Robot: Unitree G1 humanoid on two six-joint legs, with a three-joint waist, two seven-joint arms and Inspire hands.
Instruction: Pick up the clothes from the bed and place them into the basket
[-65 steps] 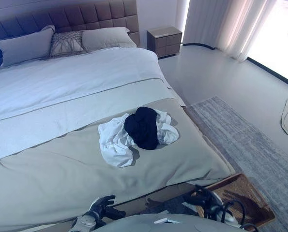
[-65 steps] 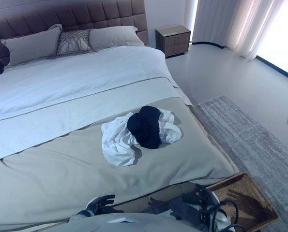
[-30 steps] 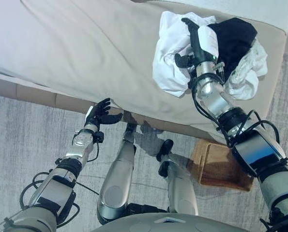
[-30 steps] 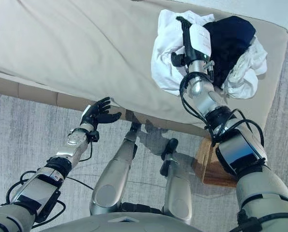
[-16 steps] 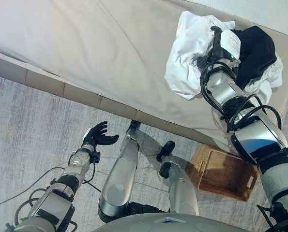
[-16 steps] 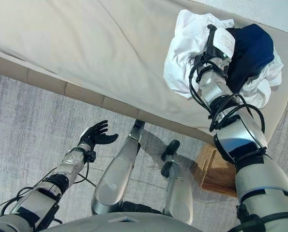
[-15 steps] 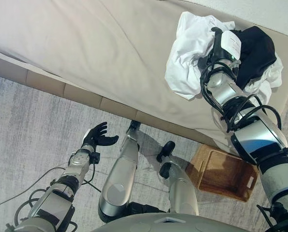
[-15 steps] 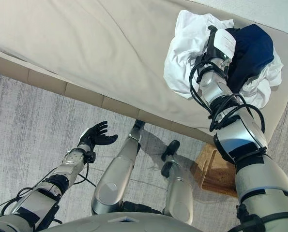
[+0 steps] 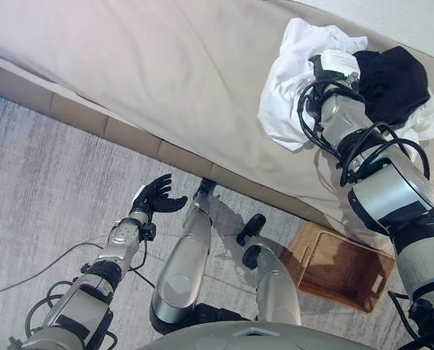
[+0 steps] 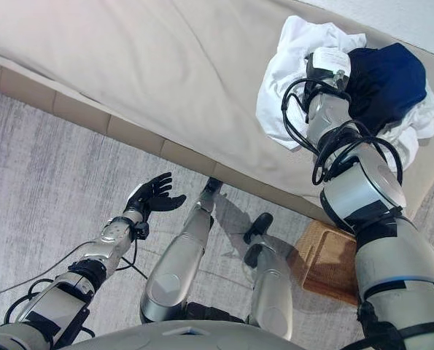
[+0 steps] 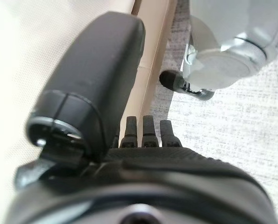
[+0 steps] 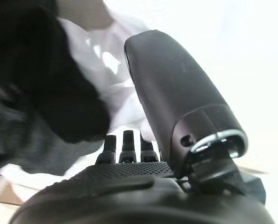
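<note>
A pile of clothes lies near the bed's corner: a crumpled white garment (image 9: pixel 284 87) with a dark garment (image 9: pixel 395 76) on top. My right hand (image 9: pixel 333 64) rests on the pile where the white and dark cloth meet. In the right wrist view its thumb (image 12: pixel 171 93) stands straight and the fingers (image 12: pixel 124 144) point into the dark garment (image 12: pixel 26 70) and white cloth (image 12: pixel 110 51), spread and holding nothing. My left hand (image 9: pixel 158 195) hangs open over the rug, empty. The brown wicker basket (image 9: pixel 341 266) stands on the floor at the bed's foot, below my right arm.
The beige bed cover (image 9: pixel 165 65) stretches away to the left of the pile. The bed's padded base (image 9: pixel 129 138) runs along the grey rug (image 9: pixel 41 182). The left wrist view shows that base (image 11: pixel 150 70) past my open left hand (image 11: pixel 129 186).
The camera has tipped and shifted. My right hand has moved across onto the pile, its back now turned up. My left hand stays open beside the bed base.
</note>
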